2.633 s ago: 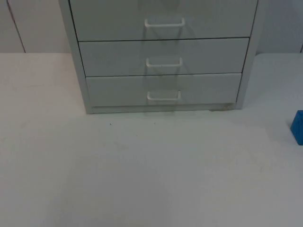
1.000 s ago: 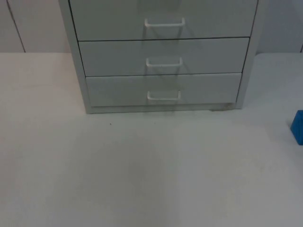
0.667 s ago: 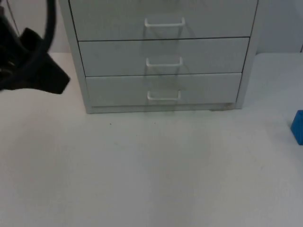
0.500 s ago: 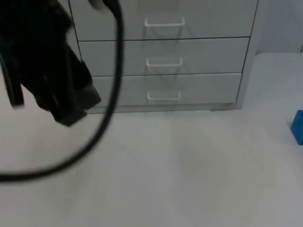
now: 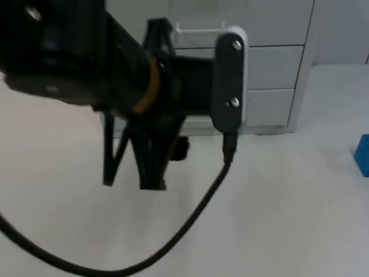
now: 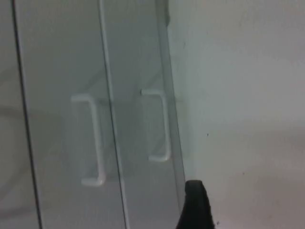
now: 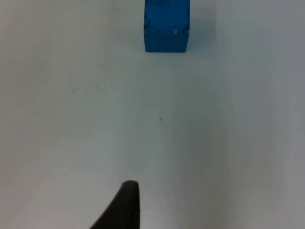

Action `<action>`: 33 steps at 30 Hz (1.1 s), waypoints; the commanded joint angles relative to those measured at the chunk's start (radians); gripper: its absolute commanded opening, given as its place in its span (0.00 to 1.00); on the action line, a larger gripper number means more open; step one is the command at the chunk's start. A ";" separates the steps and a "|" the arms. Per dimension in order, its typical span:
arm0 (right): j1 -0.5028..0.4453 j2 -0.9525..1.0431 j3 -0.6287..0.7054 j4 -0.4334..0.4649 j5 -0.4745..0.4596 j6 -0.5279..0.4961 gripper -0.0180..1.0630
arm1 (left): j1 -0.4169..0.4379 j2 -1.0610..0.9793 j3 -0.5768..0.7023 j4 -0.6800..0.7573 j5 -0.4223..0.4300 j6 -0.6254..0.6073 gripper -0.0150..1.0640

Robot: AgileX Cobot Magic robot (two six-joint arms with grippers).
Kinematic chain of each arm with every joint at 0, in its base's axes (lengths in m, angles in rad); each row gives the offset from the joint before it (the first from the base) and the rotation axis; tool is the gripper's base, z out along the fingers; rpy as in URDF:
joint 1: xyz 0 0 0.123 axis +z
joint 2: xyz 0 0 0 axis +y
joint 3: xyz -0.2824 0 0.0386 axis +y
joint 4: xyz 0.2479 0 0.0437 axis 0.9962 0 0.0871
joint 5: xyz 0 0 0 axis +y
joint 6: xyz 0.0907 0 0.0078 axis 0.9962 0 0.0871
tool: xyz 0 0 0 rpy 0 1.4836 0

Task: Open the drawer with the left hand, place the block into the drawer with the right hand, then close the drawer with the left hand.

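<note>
A grey cabinet (image 5: 271,69) with three drawers stands at the back of the table, and every drawer front sits flush. My left arm reaches across in front of it. My left gripper (image 5: 131,183) hangs open above the table, just before the bottom drawer, holding nothing. The left wrist view looks at the bottom drawer's white handle (image 6: 159,126) and the middle drawer's handle (image 6: 93,140). A blue block (image 5: 363,154) lies at the table's right edge. The right gripper (image 7: 125,207) hovers over the table some way short of the blue block (image 7: 167,26).
The white table top (image 5: 277,208) stretches bare between the cabinet and the block. The grey partition wall (image 5: 343,29) rises behind the cabinet at the right.
My left arm has swung in from the upper left, across the cabinet's front, and now covers its left and middle. The drawers and the block have not moved.
</note>
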 commanded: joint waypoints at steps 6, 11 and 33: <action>-0.006 0.001 0.000 -0.011 -0.004 -0.002 0.97 | 0.003 0.212 -0.164 0.199 0.049 -0.191 0.56; -0.006 0.001 0.000 -0.013 -0.006 -0.002 0.97 | 0.013 0.326 -0.288 0.204 0.077 -0.191 0.55; -0.006 0.001 0.000 -0.038 -0.006 -0.005 0.97 | 0.113 0.439 -0.338 0.238 -0.075 -0.191 0.51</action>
